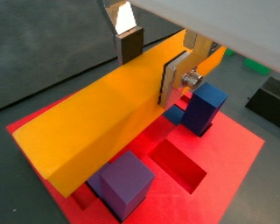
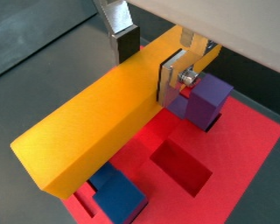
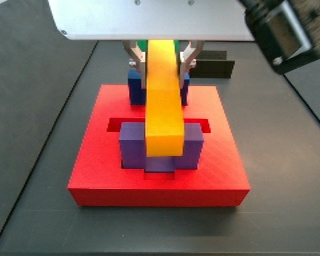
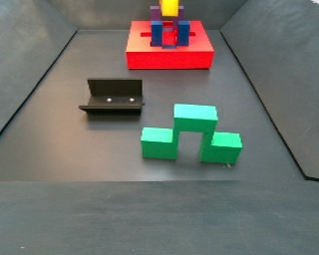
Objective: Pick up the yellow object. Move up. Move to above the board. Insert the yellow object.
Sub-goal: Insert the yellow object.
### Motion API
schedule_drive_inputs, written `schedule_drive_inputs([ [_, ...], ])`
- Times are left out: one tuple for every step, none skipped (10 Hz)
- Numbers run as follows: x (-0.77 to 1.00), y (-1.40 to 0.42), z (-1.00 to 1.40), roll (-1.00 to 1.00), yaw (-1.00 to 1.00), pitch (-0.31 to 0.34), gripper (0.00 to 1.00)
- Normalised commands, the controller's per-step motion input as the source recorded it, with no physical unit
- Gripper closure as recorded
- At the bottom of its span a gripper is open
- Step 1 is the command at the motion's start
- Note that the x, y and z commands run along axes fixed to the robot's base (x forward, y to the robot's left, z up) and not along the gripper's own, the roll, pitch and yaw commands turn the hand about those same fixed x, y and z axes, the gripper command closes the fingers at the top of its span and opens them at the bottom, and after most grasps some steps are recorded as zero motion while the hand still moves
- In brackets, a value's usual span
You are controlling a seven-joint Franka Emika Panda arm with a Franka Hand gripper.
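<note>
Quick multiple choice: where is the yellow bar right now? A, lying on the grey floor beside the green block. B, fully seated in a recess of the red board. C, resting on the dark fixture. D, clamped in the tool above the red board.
D: the tool grips the yellow bar between its silver fingers, over the red board.

Light is even and soft in all four views, coming from above, with no hard glare. The gripper (image 1: 152, 58) holds the yellow object (image 1: 101, 114) over the board (image 3: 156, 180); in both wrist views its top face is brightly lit, its side darker. The nearest finger (image 2: 122, 31) looks slightly soft. The dark floor (image 4: 69, 120) shows a dull sheen and faint shadows under the green block (image 4: 189, 132) and the fixture (image 4: 113, 97)
</note>
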Motion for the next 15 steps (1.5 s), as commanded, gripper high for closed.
schedule_drive_inputs([
  [0.00,0.10,-0.14,-0.05,-0.01,0.076,1.00],
  [0.00,0.01,-0.13,-0.02,0.00,0.069,1.00],
  [0.00,0.00,-0.15,0.00,0.00,0.070,1.00],
  [0.00,0.00,-0.18,0.00,0.00,0.074,1.00],
  [0.00,0.00,-0.17,0.00,0.00,0.080,1.00],
  [0.00,-0.02,-0.17,0.00,0.00,0.076,1.00],
  [0.00,-0.04,-0.22,0.00,0.00,0.067,1.00],
  [0.11,-0.08,-0.23,0.00,-0.01,0.079,1.00],
  [0.25,-0.06,-0.17,0.00,-0.07,0.089,1.00],
  [0.42,-0.13,0.00,0.00,-0.13,0.123,1.00],
  [0.43,-0.17,0.03,0.09,-0.15,0.234,1.00],
  [0.37,-0.17,0.00,0.13,-0.17,0.247,1.00],
  [0.09,-0.10,-0.22,0.08,-0.17,0.207,1.00],
  [0.00,0.00,-0.37,0.00,-0.16,0.176,1.00],
  [0.00,0.01,-0.30,-0.04,-0.18,0.210,1.00],
])
